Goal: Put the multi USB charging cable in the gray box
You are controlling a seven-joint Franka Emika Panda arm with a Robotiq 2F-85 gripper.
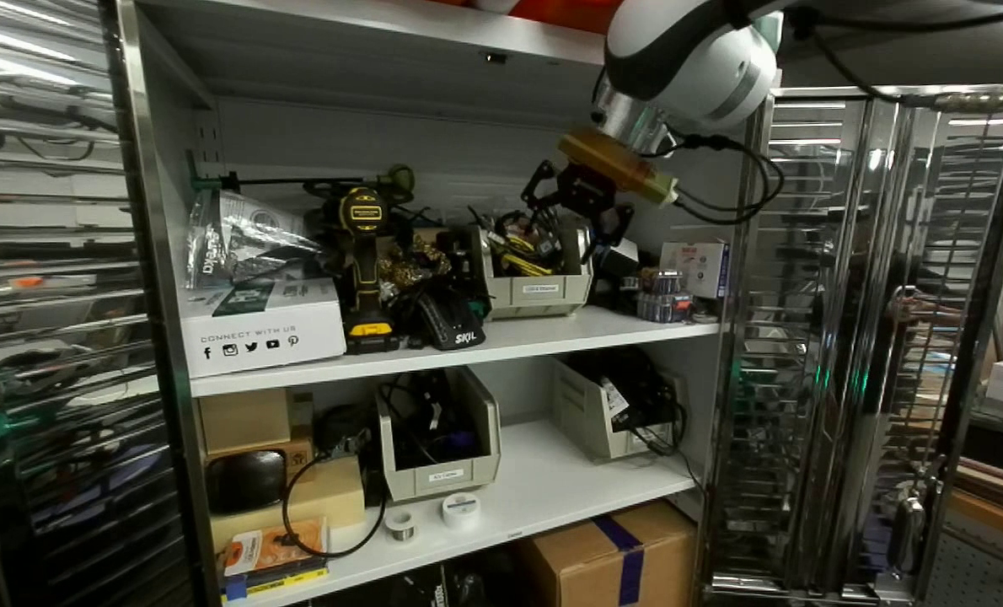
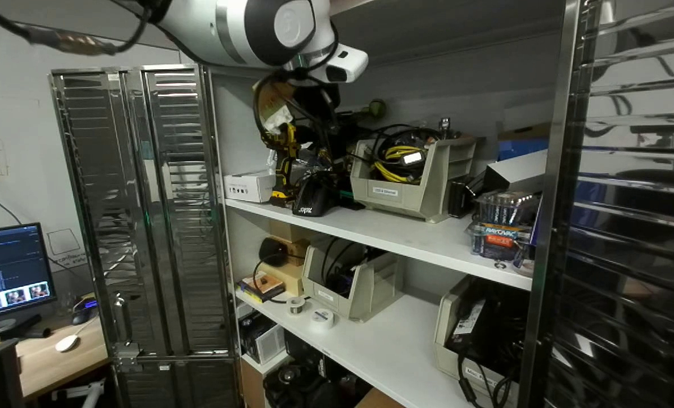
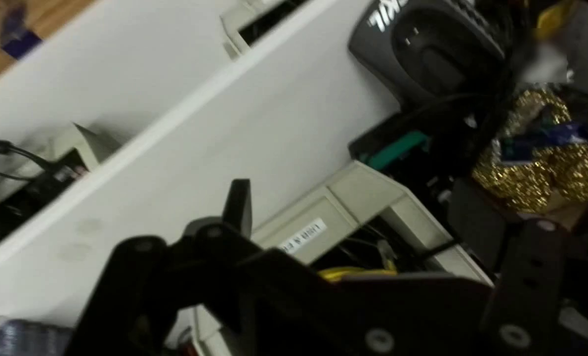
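A carton (image 1: 261, 329) sits at the front left corner of the upper counter (image 1: 569, 333), a bag (image 1: 257, 232) on top. Rightward, near the front edge, stand a drill (image 1: 365, 261) and the upper bin (image 1: 510, 295), cables (image 1: 527, 268) in it; battery packs (image 1: 664, 303) lie by the front right corner. On the lower counter (image 1: 552, 489), a book (image 1: 257, 552) lies at the front left corner, boxes (image 1: 244, 421) behind; a spool (image 1: 400, 533) and roll (image 1: 461, 510) lie before the left bin (image 1: 409, 480), the right bin (image 1: 581, 413) near the right edge.

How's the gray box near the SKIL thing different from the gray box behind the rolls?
The upper box shows yellow cable; the lower box shows mostly black stuff and something purplish. The upper box stands one shelf above the lower box. Both are gray with white front labels.
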